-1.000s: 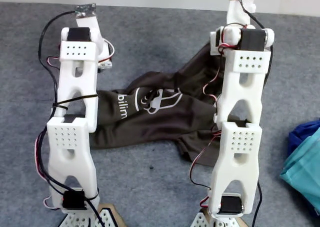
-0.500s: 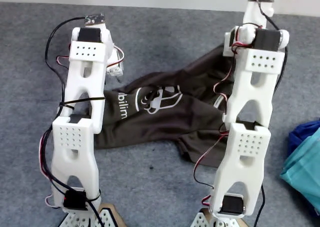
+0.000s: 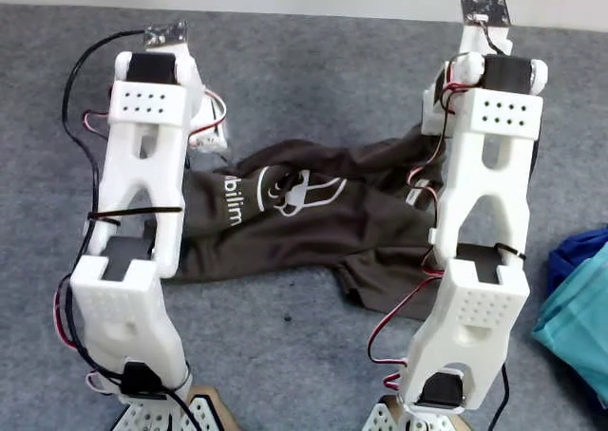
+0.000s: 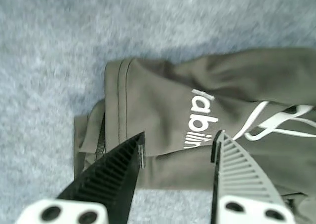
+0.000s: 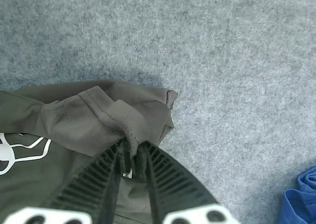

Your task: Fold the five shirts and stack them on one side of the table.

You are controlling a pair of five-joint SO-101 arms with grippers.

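A dark olive shirt (image 3: pixel 313 227) with a white print lies crumpled on the grey carpet between the two arms. My left gripper (image 4: pixel 180 141) is open and hovers over the shirt's hem (image 4: pixel 123 110), beside the white lettering (image 4: pixel 200 120). My right gripper (image 5: pixel 132 155) is shut on a bunched fold of the shirt's mesh corner (image 5: pixel 123 120), well above the carpet. In the high view the left arm (image 3: pixel 142 194) stands over the shirt's left end. The right arm (image 3: pixel 484 194) covers the shirt's right end.
A blue shirt (image 3: pixel 575 251) and a teal shirt (image 3: pixel 579 322) are heaped at the right edge of the high view. The blue shirt (image 5: pixel 301 199) lies well away from the right gripper. Bare carpet stretches beyond the olive shirt and along the near side.
The right arm drew the olive shirt's far right corner back toward the bases, so that corner lies lower and more bunched. The left arm swung right, then back left.
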